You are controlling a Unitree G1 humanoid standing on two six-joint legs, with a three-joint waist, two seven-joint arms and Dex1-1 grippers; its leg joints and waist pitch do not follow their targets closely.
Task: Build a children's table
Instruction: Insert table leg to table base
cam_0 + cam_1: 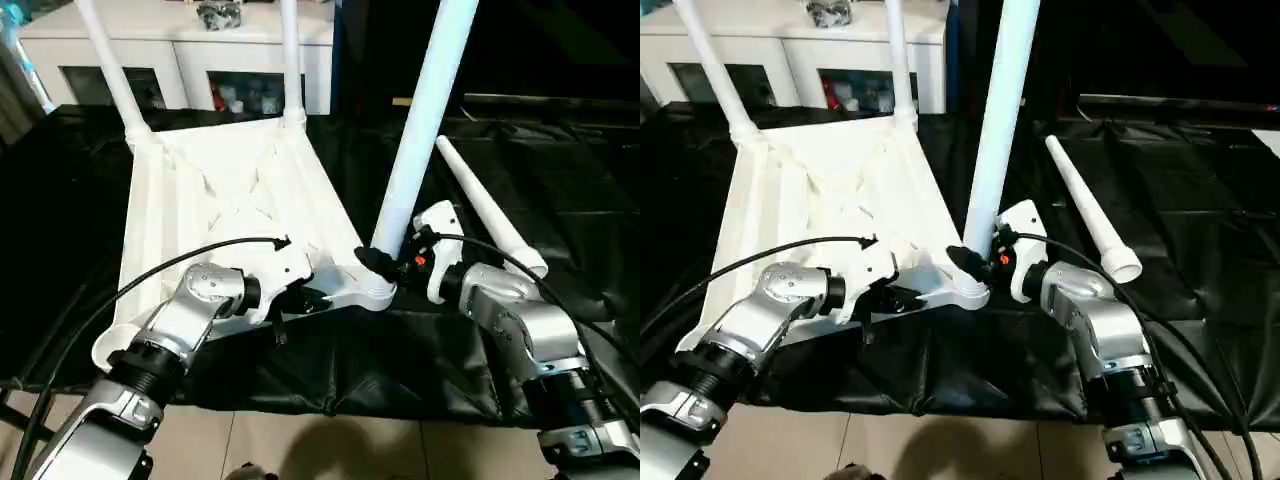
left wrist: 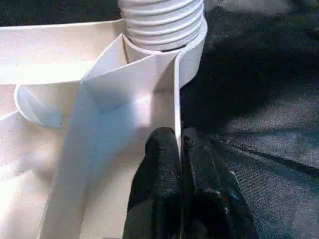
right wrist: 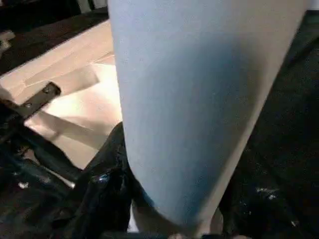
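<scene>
1. The upturned table top (image 1: 230, 190) lies on black sheeting (image 1: 560, 180), two legs (image 1: 110, 70) upright in its far sockets.
2. The left gripper (image 2: 178, 144) pinches the top's near rim, fingers closed on the thin wall.
3. The right gripper (image 1: 385, 262), nearly closed, clasps a third leg (image 1: 425, 110) at the near corner socket (image 1: 372, 290).
4. A fourth leg (image 1: 490, 210) lies loose at three o'clock.

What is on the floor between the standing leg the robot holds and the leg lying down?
Just bare black sheet between the held leg and the lying leg, seen in both eye views.
</scene>
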